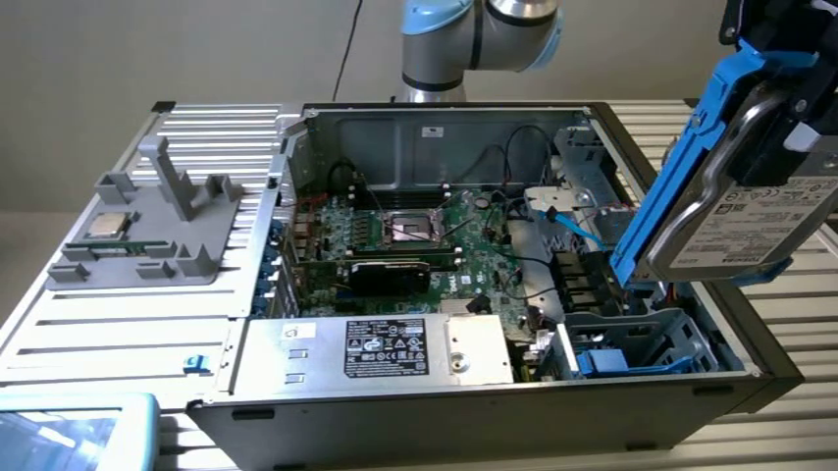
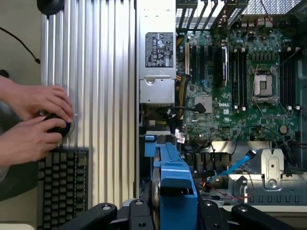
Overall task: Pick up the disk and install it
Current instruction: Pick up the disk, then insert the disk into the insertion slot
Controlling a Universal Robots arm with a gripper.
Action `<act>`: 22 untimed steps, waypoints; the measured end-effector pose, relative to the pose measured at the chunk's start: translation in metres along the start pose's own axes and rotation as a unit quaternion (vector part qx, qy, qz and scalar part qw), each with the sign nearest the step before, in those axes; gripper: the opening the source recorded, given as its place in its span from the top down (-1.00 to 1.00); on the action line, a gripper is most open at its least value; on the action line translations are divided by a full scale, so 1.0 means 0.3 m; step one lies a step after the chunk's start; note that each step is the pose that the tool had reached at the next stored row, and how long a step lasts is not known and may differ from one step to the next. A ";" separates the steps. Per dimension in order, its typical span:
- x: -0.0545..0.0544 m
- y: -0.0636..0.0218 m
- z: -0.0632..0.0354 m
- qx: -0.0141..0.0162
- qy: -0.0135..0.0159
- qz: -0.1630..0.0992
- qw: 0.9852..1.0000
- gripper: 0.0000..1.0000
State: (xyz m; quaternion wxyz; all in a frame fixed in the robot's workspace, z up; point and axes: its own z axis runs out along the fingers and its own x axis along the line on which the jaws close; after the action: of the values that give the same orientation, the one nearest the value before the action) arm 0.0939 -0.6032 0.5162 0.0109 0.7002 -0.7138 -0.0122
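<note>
Exterior view
- Gripper: the gripper (image 1: pixel 775 93) is high at the exterior view's right, clenched on the disk and carrying it in the air.
- Disk: the disk (image 1: pixel 747 211) in its blue frame hangs over the near right corner of the open computer case (image 1: pixel 433 137). Its white label faces the camera.
- Long axis: steeply tilted, with the upper end at the gripper and the lower end pointing down and toward the exterior view's left.
- Drive bay: the drive bay (image 1: pixel 642 343), grey with blue parts, lies directly below the lower end of the disk.
- Relation that matters: the lower end is close above the bay. I judge that it is not yet seated, because most of the disk stands outside the case.
- Other things: the silver box with black label (image 1: pixel 392 348) lies at the near edge of the case, and the bench (image 1: pixel 118 334) carries a grey holder (image 1: pixel 144 245).

Wrist view
- Gripper: the gripper (image 2: pixel 175 218) has a dark finger on each side of the blue frame, so it is grasping the disk.
- Disk: the disk (image 2: pixel 173 179) is seen edge-on and runs away from the gripper toward the motherboard (image 2: pixel 230 91).
- Person: two hands (image 2: pixel 33 120) rest on the ribbed bench beside a keyboard (image 2: pixel 62 187), well apart from the disk.
</note>
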 end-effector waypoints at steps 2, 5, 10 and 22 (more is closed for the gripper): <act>0.005 -0.003 0.012 0.000 0.000 0.000 1.000 0.25; 0.009 -0.006 0.030 0.000 0.000 0.002 1.000 0.25; 0.015 -0.012 0.060 0.000 0.000 0.004 1.000 0.25; 0.015 -0.013 0.074 0.000 0.000 0.005 1.000 0.25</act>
State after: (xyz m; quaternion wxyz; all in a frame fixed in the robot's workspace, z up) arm 0.0971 -0.6078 0.4939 0.0109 0.6968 -0.7171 -0.0122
